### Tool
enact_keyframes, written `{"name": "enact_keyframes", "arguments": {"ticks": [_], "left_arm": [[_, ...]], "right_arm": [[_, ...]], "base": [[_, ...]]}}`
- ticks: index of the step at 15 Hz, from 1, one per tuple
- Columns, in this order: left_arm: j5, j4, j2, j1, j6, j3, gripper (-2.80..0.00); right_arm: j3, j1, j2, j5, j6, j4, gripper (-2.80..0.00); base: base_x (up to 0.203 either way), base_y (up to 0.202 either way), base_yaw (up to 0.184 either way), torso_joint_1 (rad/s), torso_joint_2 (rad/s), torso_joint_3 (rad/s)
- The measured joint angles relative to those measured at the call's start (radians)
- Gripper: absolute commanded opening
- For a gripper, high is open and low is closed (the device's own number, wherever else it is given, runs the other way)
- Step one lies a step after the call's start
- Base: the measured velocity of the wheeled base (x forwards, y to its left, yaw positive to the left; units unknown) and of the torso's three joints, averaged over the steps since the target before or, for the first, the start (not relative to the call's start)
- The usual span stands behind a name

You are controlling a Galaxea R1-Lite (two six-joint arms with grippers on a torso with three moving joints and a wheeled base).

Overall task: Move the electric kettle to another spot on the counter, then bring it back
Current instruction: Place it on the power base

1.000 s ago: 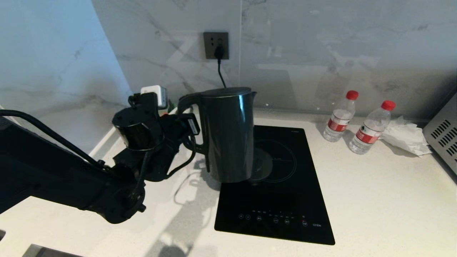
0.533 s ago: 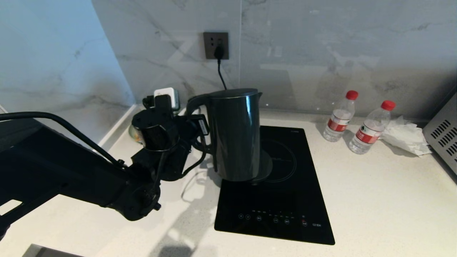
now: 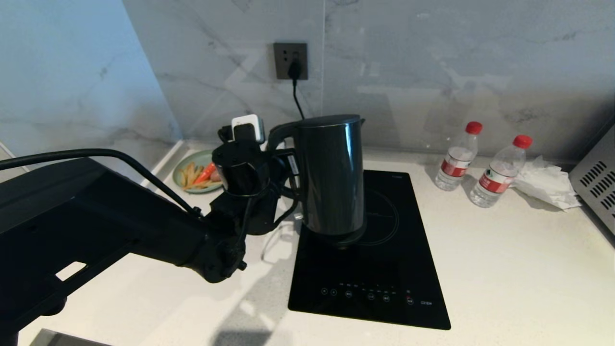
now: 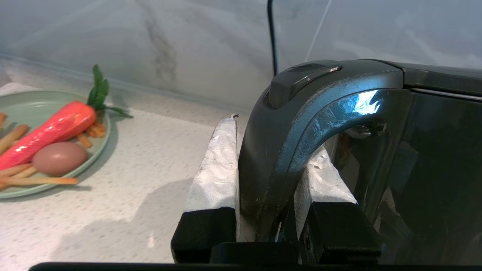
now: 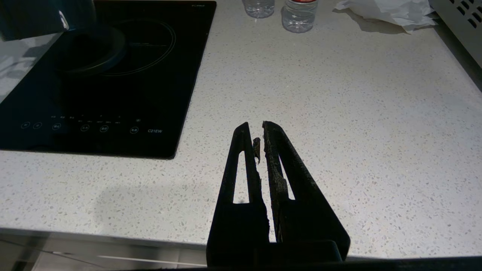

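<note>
The electric kettle (image 3: 331, 175), a tall glossy black jug with a flat lid, stands upright over the round black power base (image 3: 347, 237) on the cooktop. I cannot tell whether it rests on the base or hangs just above it. My left gripper (image 3: 288, 169) is shut on the kettle's loop handle (image 4: 278, 150), one white-padded finger (image 4: 218, 162) on each side. In the right wrist view the kettle's lower body (image 5: 45, 17) shows beside the base (image 5: 94, 49). My right gripper (image 5: 257, 126) hangs shut and empty over the white speckled counter (image 5: 339, 94), out of the head view.
The black glass cooktop (image 3: 384, 293) lies mid-counter. Two red-capped water bottles (image 3: 459, 156) (image 3: 499, 170), crumpled tissue (image 3: 547, 185) and a grey vented appliance (image 3: 596, 182) are at the right. A green plate (image 3: 185, 185) of food sits back left. A cord runs to the wall socket (image 3: 290, 61).
My left arm has carried the kettle rightward and farther back, from the cooktop's left edge to over the power base. The green plate has come into view behind the arm.
</note>
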Motion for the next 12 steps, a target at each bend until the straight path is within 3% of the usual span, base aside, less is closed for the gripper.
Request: {"name": "enact_keyframes", "arguments": {"ticks": [12], "left_arm": [[0.026,-0.009,0.153,-0.028,0.027,-0.183,-2.8]], "right_arm": [[0.0,0.0,0.0,0.0,0.0,0.0,-2.8]], "base": [[0.0,0.0,0.0,0.0,0.0,0.0]]}}
